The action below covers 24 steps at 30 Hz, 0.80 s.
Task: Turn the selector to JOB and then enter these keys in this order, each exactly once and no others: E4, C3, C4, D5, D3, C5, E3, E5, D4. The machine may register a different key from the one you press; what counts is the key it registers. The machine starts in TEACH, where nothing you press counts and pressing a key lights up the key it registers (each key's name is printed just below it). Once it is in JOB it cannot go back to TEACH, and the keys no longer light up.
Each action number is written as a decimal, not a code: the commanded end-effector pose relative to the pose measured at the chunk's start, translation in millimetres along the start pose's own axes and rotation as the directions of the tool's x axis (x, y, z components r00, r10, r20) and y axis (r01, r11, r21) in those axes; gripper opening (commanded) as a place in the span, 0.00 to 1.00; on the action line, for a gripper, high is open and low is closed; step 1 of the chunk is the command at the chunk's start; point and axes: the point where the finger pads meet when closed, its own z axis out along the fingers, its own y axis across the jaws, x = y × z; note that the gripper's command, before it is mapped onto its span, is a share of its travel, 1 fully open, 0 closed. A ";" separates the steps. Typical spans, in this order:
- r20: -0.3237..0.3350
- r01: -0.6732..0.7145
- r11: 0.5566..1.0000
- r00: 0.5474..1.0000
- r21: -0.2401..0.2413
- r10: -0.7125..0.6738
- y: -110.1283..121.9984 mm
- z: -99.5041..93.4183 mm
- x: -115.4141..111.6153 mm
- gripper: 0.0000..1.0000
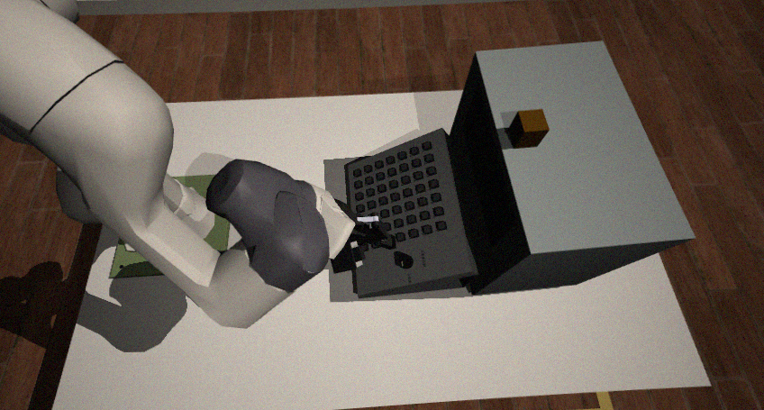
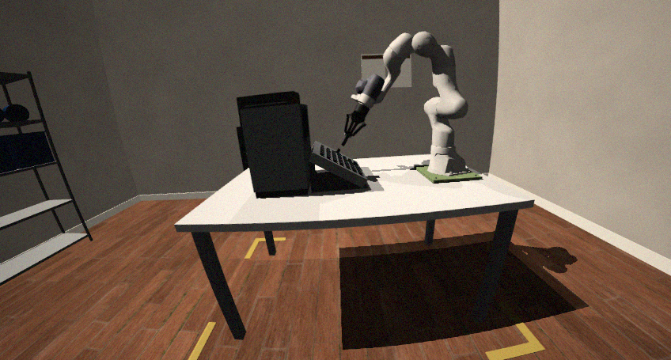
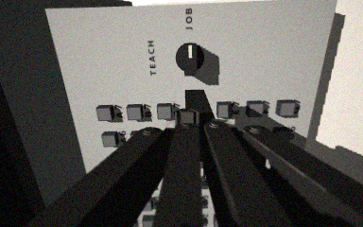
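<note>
The sloped keypad panel point(image 1: 444, 264) point(image 3: 259, 43) carries rows of dark square keys. The black round selector point(image 1: 403, 259) point(image 2: 338, 149) point(image 3: 182, 59) sits beyond the end row, its white mark pointing at the printed JOB; TEACH is printed to its left in the wrist view. My gripper point(image 1: 390, 241) point(image 2: 343, 143) point(image 3: 194, 105) is shut and empty, its tips together a little above the panel near the selector. In the wrist view the fingers cover the middle of the end row and most other keys. No visible key is lit. Several key labels are hidden or too blurred to read.
A large grey cabinet point(image 1: 584, 138) point(image 2: 275, 149) stands right behind the panel, with an orange block point(image 1: 532, 129) on top. The panel rests on the white table point(image 1: 375, 352) point(image 2: 423, 203). The arm's green base plate point(image 2: 440, 179) is on the panel's other side.
</note>
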 end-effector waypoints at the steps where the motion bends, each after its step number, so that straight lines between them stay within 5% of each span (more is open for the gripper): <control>1: -0.023 -0.008 1.000 1.000 -0.003 0.008 1.0 10.1 -40.7 0.10; 8: -0.023 0.015 1.000 1.000 -0.004 -0.015 3.4 18.7 -90.0 0.10; 24: -0.023 0.017 1.000 1.000 -0.004 -0.017 3.6 30.5 -92.5 0.10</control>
